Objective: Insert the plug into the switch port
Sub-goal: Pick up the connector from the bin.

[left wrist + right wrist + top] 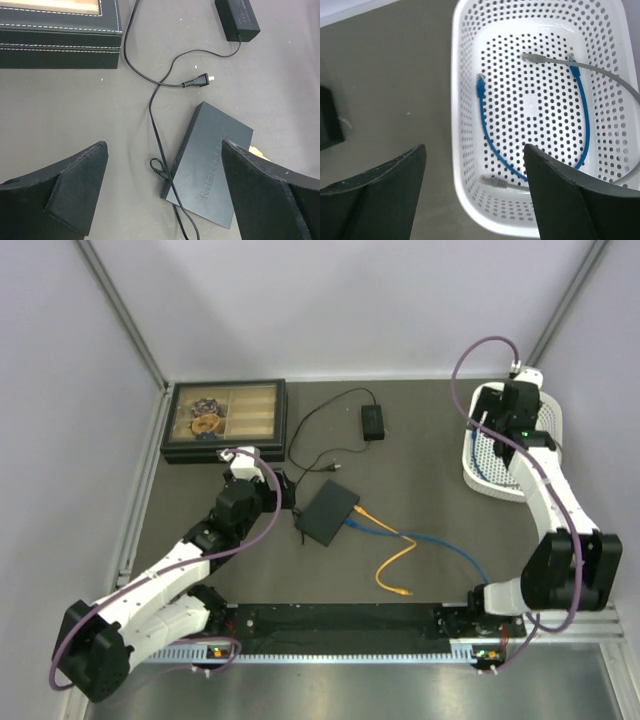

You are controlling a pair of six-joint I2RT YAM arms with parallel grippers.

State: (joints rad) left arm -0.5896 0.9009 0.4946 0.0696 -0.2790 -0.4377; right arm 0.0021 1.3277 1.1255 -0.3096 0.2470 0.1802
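Note:
The dark grey switch [328,513] lies flat mid-table, also the switch [212,162] in the left wrist view. A yellow cable [392,562] and a blue cable [440,545] run into its ports on the right edge [352,518]. My left gripper [290,492] [164,145] hovers open just left of the switch, holding nothing. My right gripper [492,430] [475,149] hangs open and empty over the white basket [478,472] [465,60]. Inside lie a blue cable with its plug [480,85] and a grey cable with its plug [495,183].
A black power brick [373,421] [239,19] sits behind the switch; its thin lead [152,107] loops past the switch's left corner, and a loose plug end [200,80] lies on the mat. A black compartment case [225,420] stands at the back left. The yellow cable's free end [400,591] lies near the front.

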